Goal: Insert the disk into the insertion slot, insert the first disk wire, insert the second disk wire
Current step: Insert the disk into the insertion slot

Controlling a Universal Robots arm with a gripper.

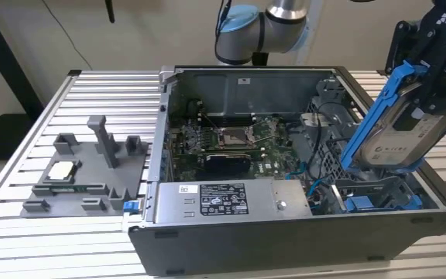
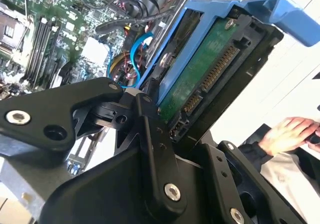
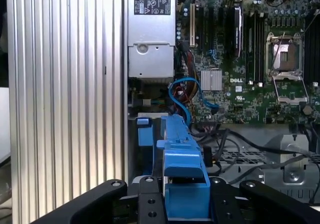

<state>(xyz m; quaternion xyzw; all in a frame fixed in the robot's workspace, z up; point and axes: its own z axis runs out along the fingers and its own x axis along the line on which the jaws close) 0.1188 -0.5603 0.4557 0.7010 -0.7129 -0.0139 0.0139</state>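
— Any writing on the parts?

— The disk has a white printed label on its silver face. The power-supply box carries a small white sticker and a larger black label with dense print. The black housing above the gripper has white lettering.

— How do the jaws stand?

— They are closed on the disk, gripping it near its upper end, one on each broad side. In the second wrist view the disk's green circuit board faces the camera between the black links. In the first wrist view the blue carrier frame stands edge-on between them.

— And where is the disk?

— It is tilted steeply over the open PC case, at the near corner on the exterior view's right. Its lower end is just over the insertion slot, the grey metal bay. I cannot tell whether they touch. Another blue-fronted carrier sits just below that bay.

— Anything else?

— Blue cables loop beside the motherboard. A grey fixture tray lies on the ribbed surface. A person's hand is off to the side.
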